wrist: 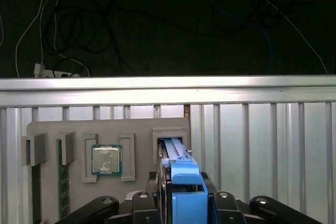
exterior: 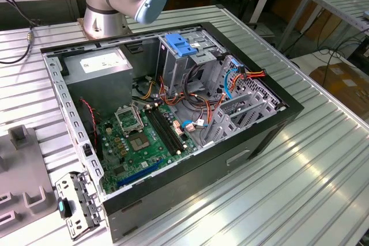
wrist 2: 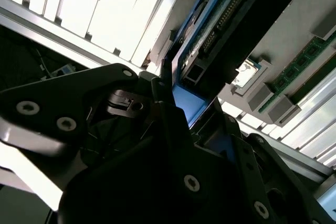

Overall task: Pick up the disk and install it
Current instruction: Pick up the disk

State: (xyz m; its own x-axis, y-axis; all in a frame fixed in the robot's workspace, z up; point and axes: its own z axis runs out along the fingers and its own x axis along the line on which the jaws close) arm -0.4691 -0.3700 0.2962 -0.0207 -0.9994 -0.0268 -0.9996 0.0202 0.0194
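The disk point(wrist: 177, 153) stands on edge in a slot of the grey parts tray point(wrist: 142, 129), its blue side rail turned toward the first wrist camera. My gripper point(wrist: 186, 184) straddles it, with a dark finger pressed against each side of the blue rail, so it looks shut on the disk. In the second wrist view the disk point(wrist 2: 231, 19) shows its circuit-board side and connector, with the blue rail point(wrist 2: 186, 103) running down between the fingers of the gripper point(wrist 2: 194, 121). The disk's far end still sits at the tray slot.
The tray also holds a processor chip point(wrist: 106, 159) and memory sticks point(wrist: 63, 177). In the exterior view stand the open computer case point(exterior: 282, 116), its drive cage with a blue latch plate point(exterior: 181, 45), the grey power supply point(exterior: 101, 64) and the arm's base point(exterior: 104, 21). The table's edge point(wrist: 168, 83) lies beyond the tray.
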